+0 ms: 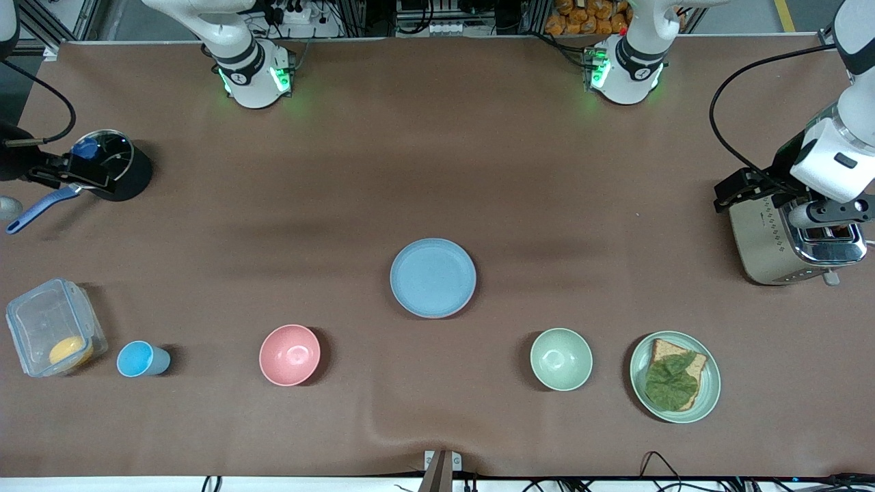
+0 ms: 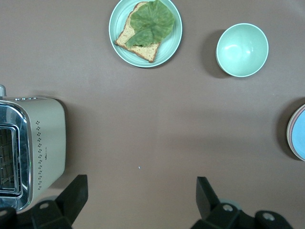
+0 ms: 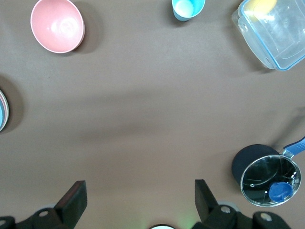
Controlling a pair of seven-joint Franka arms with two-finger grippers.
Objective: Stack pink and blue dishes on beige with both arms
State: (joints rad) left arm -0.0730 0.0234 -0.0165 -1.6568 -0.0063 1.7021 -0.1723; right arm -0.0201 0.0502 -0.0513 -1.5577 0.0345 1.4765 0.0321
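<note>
step: stack looks finished, judged | blue plate (image 1: 433, 278) on top at desk centre, pink bowl (image 1: 290, 355) at its 8 o'clock | pink plate (image 2: 289, 132) rim beneath; beige unclear | left tool (image 2: 140, 187) over toaster (image 1: 793, 239), wide open, empty | right tool (image 3: 140, 187) over pot (image 1: 109, 164), wide open, empty | next: just confirm alignment

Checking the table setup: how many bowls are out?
2. The pink bowl sits toward the right arm's end; the green bowl beside the plate with bread.

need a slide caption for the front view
Blue plate tops the stack at table centre; left gripper over the toaster, right gripper by the pot.
</note>
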